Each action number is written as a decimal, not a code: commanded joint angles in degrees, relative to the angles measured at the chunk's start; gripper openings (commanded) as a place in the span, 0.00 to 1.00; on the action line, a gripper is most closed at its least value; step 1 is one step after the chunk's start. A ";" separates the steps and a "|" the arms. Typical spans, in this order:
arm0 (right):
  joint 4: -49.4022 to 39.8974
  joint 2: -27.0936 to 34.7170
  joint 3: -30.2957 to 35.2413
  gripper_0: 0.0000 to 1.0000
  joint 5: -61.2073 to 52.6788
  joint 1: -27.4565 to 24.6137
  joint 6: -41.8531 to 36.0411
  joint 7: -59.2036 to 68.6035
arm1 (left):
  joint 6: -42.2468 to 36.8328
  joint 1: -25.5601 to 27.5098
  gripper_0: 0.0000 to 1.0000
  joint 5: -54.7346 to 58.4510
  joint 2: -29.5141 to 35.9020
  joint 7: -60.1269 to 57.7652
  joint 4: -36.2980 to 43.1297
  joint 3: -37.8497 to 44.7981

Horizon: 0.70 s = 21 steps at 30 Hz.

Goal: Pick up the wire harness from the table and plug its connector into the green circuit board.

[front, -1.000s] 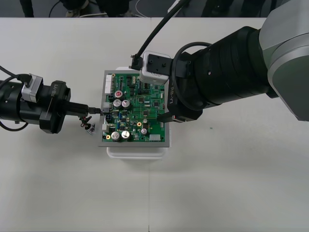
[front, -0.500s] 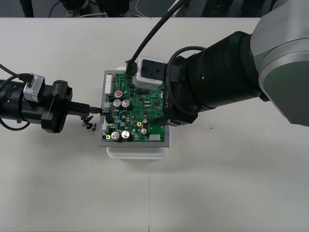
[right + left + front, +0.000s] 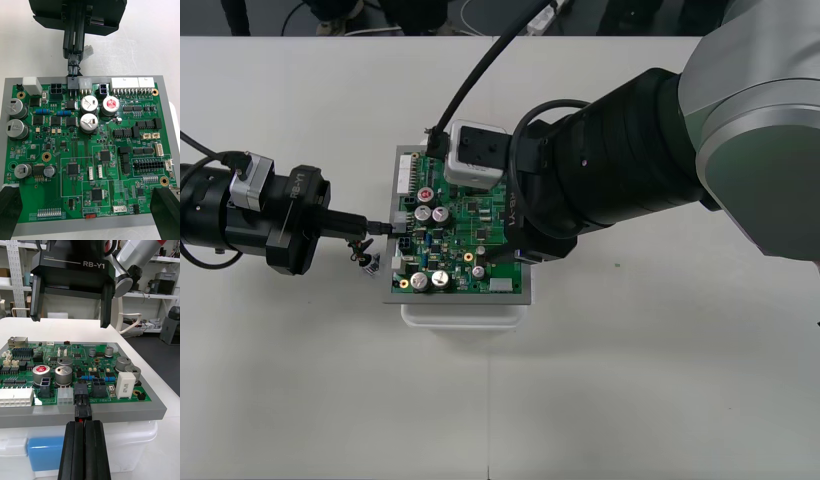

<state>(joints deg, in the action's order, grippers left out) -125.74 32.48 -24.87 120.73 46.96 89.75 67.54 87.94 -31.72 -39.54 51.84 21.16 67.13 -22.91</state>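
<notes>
Looking down on a plain light table (image 3: 650,390), matte and evenly lit, soft shadows only, with one tiny dark speck (image 3: 617,265) on its right half. Past the far edge runs a strip of dark floor (image 3: 270,18), with thin pale cables (image 3: 464,14) looping across it.

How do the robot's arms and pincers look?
The right arm is silver-grey, then black and cylindrical; the black right pincer reads RB-Y1 in white and carries a white camera box with a black cable. The left arm is black too; the left pincer has long narrow fingers.

Green circuit board (image 3: 463,238); white base (image 3: 465,315); black plug (image 3: 83,408); pale table (image 3: 640,390).
</notes>
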 commanded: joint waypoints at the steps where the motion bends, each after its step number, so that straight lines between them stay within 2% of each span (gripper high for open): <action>1: 0.58 -1.45 -0.88 1.00 0.38 2.87 0.25 -1.63 | 2.06 -2.56 0.00 -0.45 -0.95 -1.12 0.37 -0.12; 21: 1.46 -1.98 -0.97 1.00 0.82 3.93 0.25 -1.63 | 2.06 -2.91 0.00 -1.16 -1.21 -0.77 0.37 -0.12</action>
<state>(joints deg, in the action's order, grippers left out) -123.92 31.30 -24.87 120.77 48.23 89.75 67.53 87.94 -31.77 -40.50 51.51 21.16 67.13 -22.91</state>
